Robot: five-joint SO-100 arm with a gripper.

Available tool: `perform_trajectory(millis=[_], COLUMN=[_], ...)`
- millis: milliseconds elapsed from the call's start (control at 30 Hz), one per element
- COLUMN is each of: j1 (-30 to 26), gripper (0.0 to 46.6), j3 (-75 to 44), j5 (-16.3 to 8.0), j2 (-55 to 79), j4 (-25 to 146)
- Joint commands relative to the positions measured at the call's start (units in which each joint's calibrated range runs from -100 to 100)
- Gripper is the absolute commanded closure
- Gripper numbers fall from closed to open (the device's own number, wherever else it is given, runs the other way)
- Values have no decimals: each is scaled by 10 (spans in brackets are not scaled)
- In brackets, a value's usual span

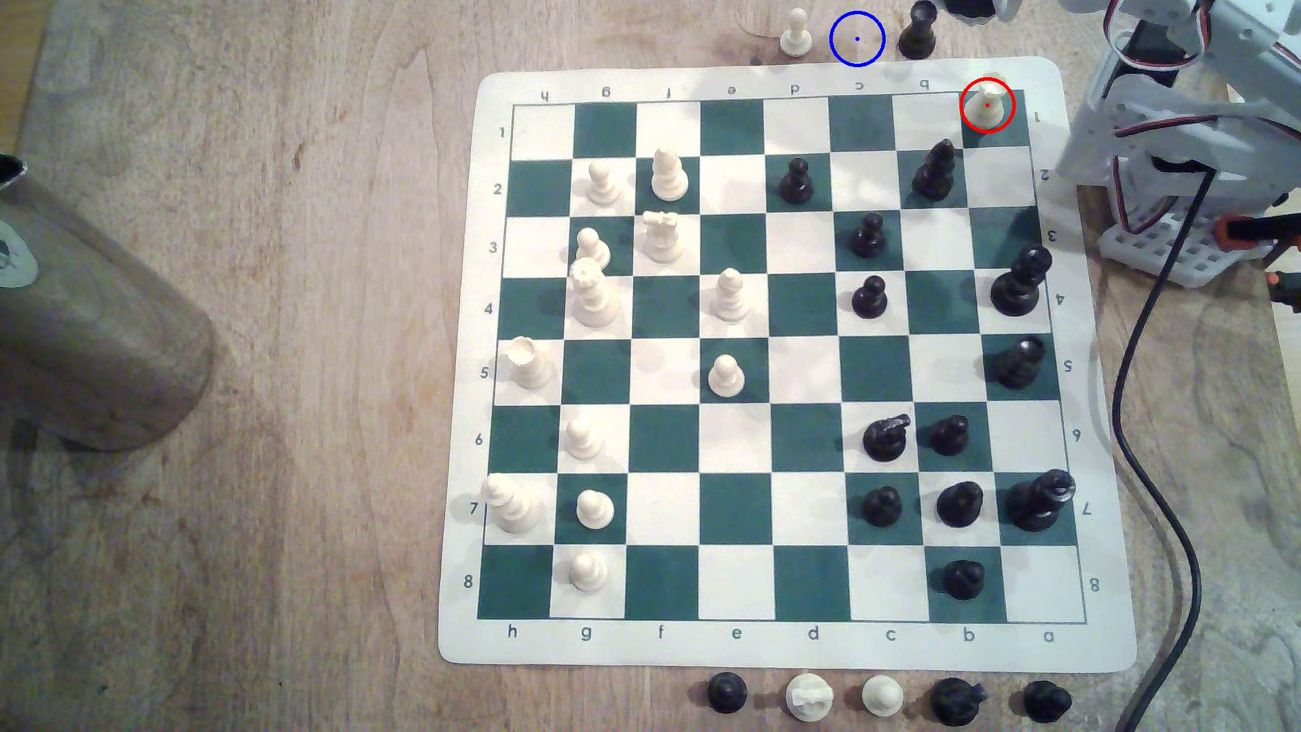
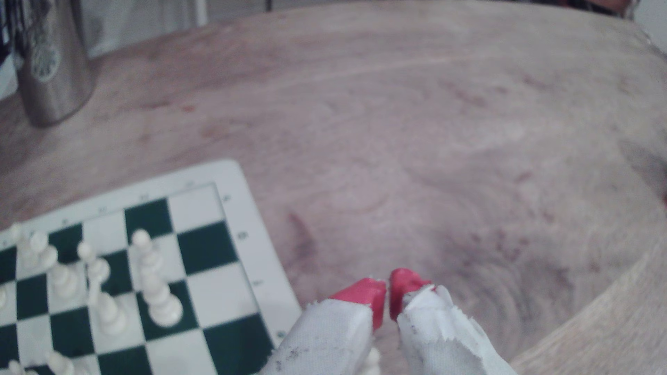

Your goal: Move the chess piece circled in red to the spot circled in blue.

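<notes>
The cream rook-like piece (image 1: 987, 105) stands upright inside the red circle, on the corner square of the chessboard (image 1: 1098, 633) at the exterior view's upper right. The blue circle (image 1: 857, 39) marks bare wood just past the board's far edge, between a cream pawn (image 1: 795, 34) and a black piece (image 1: 917, 32). In the wrist view my gripper (image 2: 388, 292) hangs over bare wood beside the board, shut, its red tips nearly touching with nothing between them. White tape wraps the fingers (image 2: 332, 339). A bit of a cream piece (image 2: 371, 360) peeks from under them; which piece it is I cannot tell.
The arm's white base (image 1: 1183, 232) sits at the exterior view's right, with a black cable (image 1: 1154, 422) running down along the board. A black piece (image 1: 935, 172) stands diagonally beside the rook. A metal cup (image 1: 84, 317) is at the left. Captured pieces (image 1: 880, 697) line the near edge.
</notes>
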Motion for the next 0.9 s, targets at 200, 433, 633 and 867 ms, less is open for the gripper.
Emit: perform_trajectory(millis=[200, 433, 633, 867], j1=[-68, 56, 76, 77], gripper=[424, 423, 423, 423], j3=[-66, -230, -306, -331], j5=[115, 115, 115, -54], j2=[-22, -25, -25, -25], j4=[-45, 86, 145, 187])
